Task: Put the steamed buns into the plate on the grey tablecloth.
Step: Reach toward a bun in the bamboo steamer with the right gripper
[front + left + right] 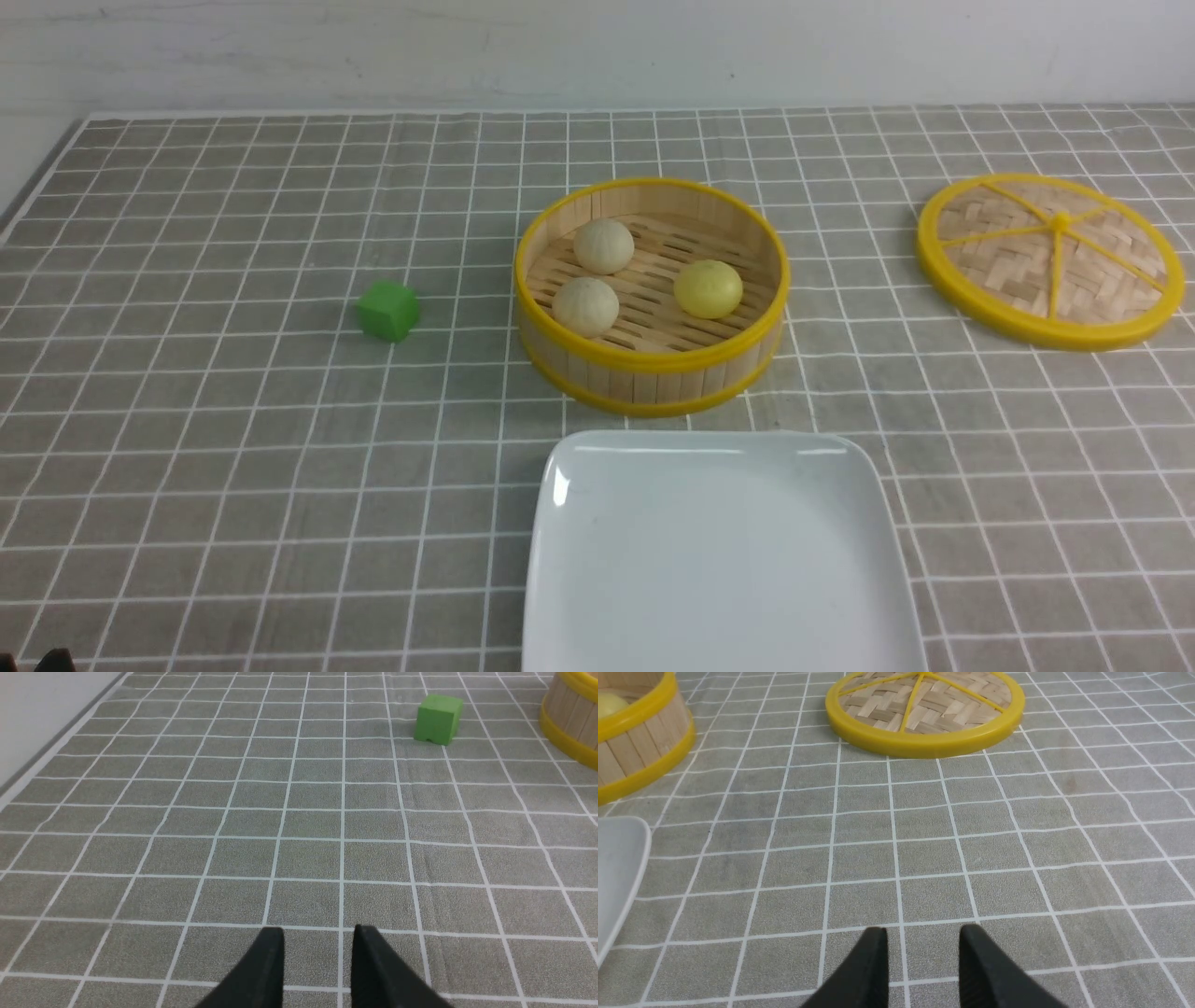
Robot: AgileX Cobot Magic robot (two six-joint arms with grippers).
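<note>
A: Hanging over the grey tablecloth (187, 420), left gripper (318, 956) and right gripper (923, 956) are both slightly parted, pinching nothing
B: And the steamed buns (603, 245)?
A: All three sit in the bamboo steamer (653, 371), its lid (1050, 257) set aside for access; the white plate (719, 560) waits empty just before it

Steamed buns (603, 245) in steamer (653, 375) behind plate (711, 560)

Grey tablecloth (187, 420): plate (719, 551), steamer (653, 373), lid (1050, 261), cube (388, 310)

No readable text, labels, brands, numbers or signs on anything in view.
</note>
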